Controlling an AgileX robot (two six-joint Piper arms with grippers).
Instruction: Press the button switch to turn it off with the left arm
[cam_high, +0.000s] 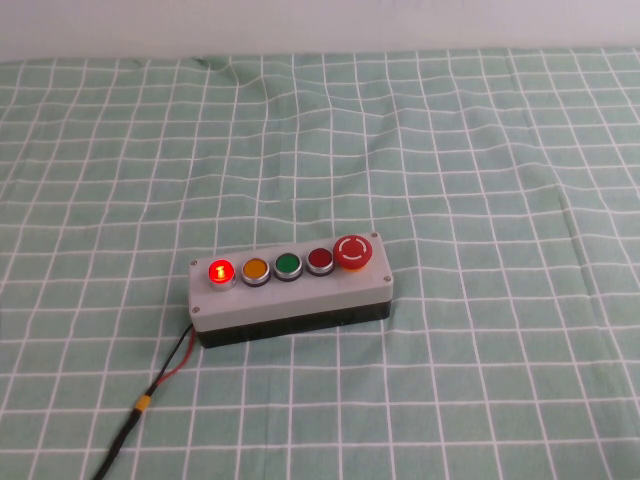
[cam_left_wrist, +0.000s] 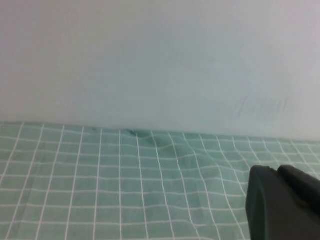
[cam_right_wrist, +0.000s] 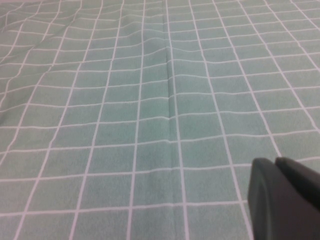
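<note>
A green cloth with a white grid (cam_high: 480, 150) covers the surface, wrinkled in places, and meets a pale wall (cam_high: 320, 25) at the far edge. Near the middle of the cloth lies a grey five-button box (cam_high: 290, 297) on a black base, its long side across the high view. Red and black wires (cam_high: 165, 375) leave its left end and run toward the near edge.

Along the top of the box, from the robot's left: the button switch (cam_high: 220, 272), lit bright red with a glowing mark like a "1" on it; a yellow button (cam_high: 255, 269); a green button (cam_high: 288, 265); a darker red button (cam_high: 320, 261); and a red mushroom-head stop (cam_high: 353, 251) with white arrows.

Only the high view shows the box; neither arm appears there. The left wrist view shows cloth, wall and part of the left hand (cam_left_wrist: 282, 202), over the cloth facing the wall. The right wrist view shows only cloth and part of the right hand (cam_right_wrist: 282, 197), above it. Both hands are closed.
</note>
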